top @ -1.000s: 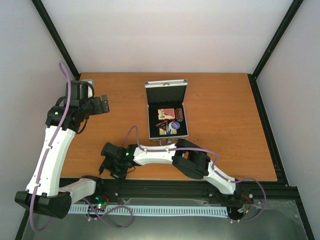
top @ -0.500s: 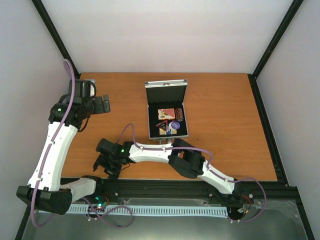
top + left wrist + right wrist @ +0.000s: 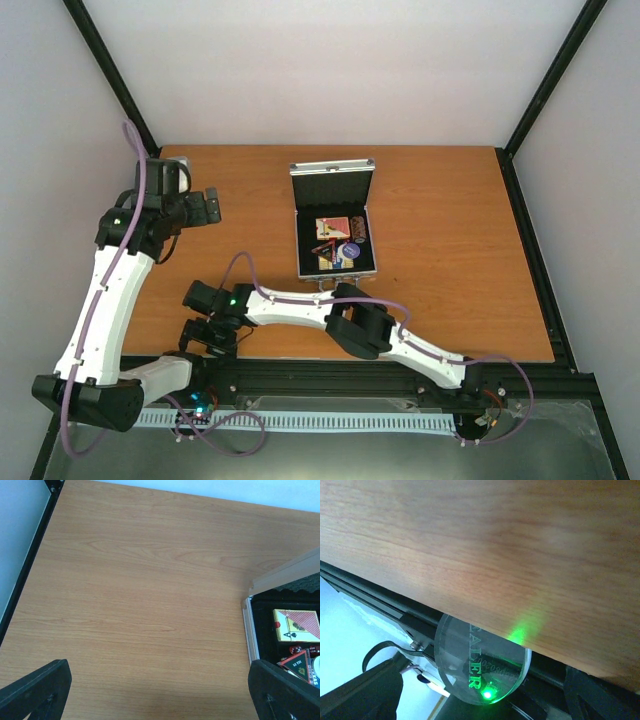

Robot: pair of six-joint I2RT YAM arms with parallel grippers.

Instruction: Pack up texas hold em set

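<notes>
Evidently the step in hand is fetching the clear disc (image 3: 480, 665), which sits at the near-left edge of the bench (image 3: 450, 250) over the black rail (image 3: 375, 597), well apart from the open case (image 3: 337, 235) mid-bench. The right tool (image 3: 203, 338) is spread, with a finger on either side of the disc and neither touching it. It should centre on the disc, close gently across the rim and lift straight up, since a nudge could tip the disc off. The left tool (image 3: 208, 208) hangs released, holding nothing.

L jaws wide apart above table (image 3: 140, 590); case (image 3: 248, 630) w/ pink deck (image 3: 297, 626) at rt.
</notes>
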